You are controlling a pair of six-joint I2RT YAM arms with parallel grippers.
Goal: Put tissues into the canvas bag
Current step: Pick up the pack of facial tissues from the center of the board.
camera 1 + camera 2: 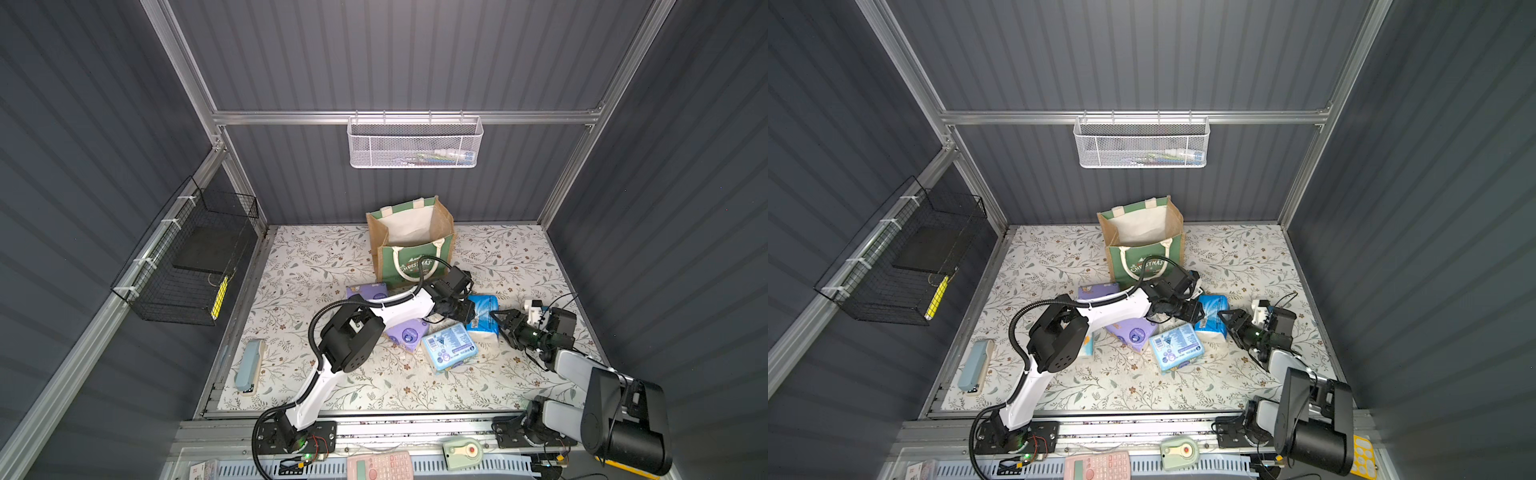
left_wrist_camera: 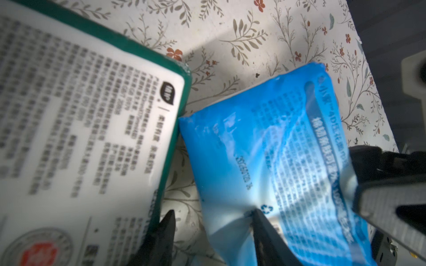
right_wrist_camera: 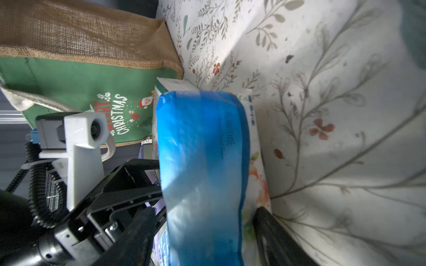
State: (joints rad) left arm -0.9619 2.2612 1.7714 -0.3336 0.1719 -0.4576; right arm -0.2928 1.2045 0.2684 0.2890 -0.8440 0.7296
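In a top view the bag [image 1: 409, 245] stands open at the counter's [image 1: 332, 266] rear; the blue pack [image 1: 482, 309] lies before it, between left pincer [image 1: 468, 311] and right pincer [image 1: 498, 324]. Left wrist: jaws apart, astride the blue pack's edge, green-white pack [image 2: 92, 138] beside. Right wrist: jaws apart, flanking the blue pack.

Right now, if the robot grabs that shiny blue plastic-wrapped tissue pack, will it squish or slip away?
Probably it squishes: the shiny blue plastic-wrapped tissue pack looks wrinkled and puffy. It might slip a little, since its wrap gleams in the light. It looks brick-shaped, not round, so it likely won't roll.
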